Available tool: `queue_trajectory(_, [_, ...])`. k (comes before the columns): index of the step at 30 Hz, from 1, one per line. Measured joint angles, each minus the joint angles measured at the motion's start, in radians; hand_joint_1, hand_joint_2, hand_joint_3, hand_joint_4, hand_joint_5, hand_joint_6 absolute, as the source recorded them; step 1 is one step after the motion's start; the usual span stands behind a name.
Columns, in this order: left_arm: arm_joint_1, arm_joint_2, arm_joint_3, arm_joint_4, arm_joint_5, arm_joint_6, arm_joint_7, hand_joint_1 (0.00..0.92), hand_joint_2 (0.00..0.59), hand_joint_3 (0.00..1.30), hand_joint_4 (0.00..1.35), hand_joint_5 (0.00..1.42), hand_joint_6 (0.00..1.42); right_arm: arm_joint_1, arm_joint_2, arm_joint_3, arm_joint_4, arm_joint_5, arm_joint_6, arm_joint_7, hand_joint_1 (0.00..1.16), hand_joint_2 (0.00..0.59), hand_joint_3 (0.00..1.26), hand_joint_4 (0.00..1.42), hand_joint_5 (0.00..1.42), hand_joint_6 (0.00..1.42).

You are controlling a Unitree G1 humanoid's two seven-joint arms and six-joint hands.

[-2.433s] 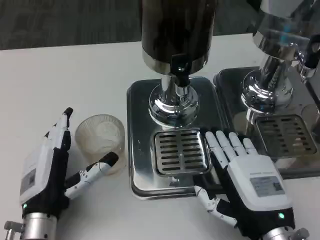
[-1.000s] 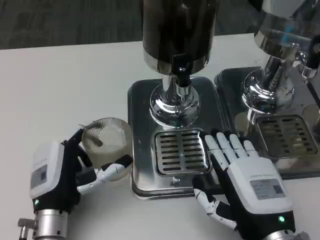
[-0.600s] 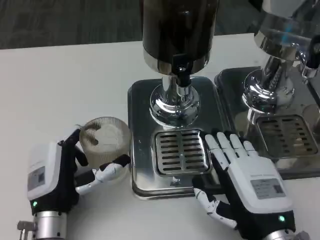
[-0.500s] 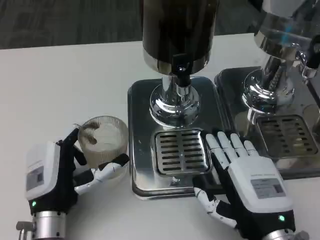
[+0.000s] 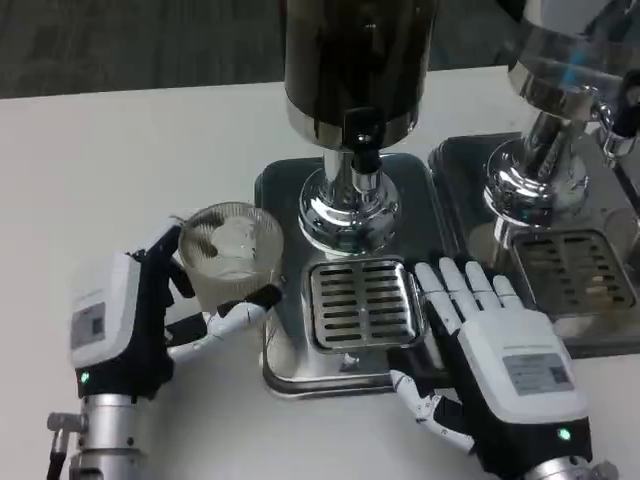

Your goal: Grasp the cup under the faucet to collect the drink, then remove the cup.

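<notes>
Two hands are showing over the white surface. Left hand is gripping the clear ribbed cup, its fingers clamped around the cup's wall from the near and far sides; whether the cup is touching the surface cannot be told. Cup is sitting just beside the left edge of the steel drip tray, left of the slotted grate and not yet under the black faucet of the dark dispenser. Right hand is lying palm down at the tray's right edge, fingers apart and extended, holding nothing. Second dispenser with its own tray is standing at the right
</notes>
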Motion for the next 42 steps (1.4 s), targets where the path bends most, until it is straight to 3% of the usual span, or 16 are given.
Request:
queue_trajectory(10, [-0.128, -0.018, -0.086, 0.074, 0.058, -0.007, -0.033, 0.602, 0.059, 0.45, 0.67, 0.9, 1.07, 0.007, 0.039, 0.007, -0.006, -0.032, 0.042, -0.012, 0.22, 0.464, 0.05, 0.0, 0.0, 0.01])
queue_trajectory(18, [-0.241, -0.067, -0.167, 0.188, 0.11, 0.012, -0.036, 0.591, 0.056, 0.46, 0.67, 0.88, 1.06, 0.017, 0.056, 0.004, -0.007, -0.03, 0.052, -0.035, 0.22, 0.464, 0.06, 0.0, 0.0, 0.0])
queue_trajectory(31, [-0.327, -0.15, -0.227, 0.31, 0.119, 0.074, 0.024, 0.625, 0.036, 0.49, 0.7, 0.93, 1.11, 0.028, 0.073, -0.01, -0.035, -0.028, 0.072, -0.041, 0.21, 0.466, 0.06, 0.0, 0.0, 0.0])
queue_trajectory(37, [-0.321, -0.145, -0.25, 0.317, 0.11, 0.074, 0.024, 0.586, 0.018, 0.49, 0.69, 0.91, 1.12, 0.045, 0.079, -0.026, -0.035, -0.015, 0.074, -0.044, 0.22, 0.468, 0.06, 0.0, 0.0, 0.0])
queue_trajectory(42, [-0.305, -0.144, -0.259, 0.32, 0.107, 0.078, 0.022, 0.396, 0.04, 0.43, 0.64, 0.91, 1.07, 0.037, 0.079, -0.039, -0.027, 0.006, 0.073, -0.047, 0.22, 0.469, 0.07, 0.0, 0.0, 0.0])
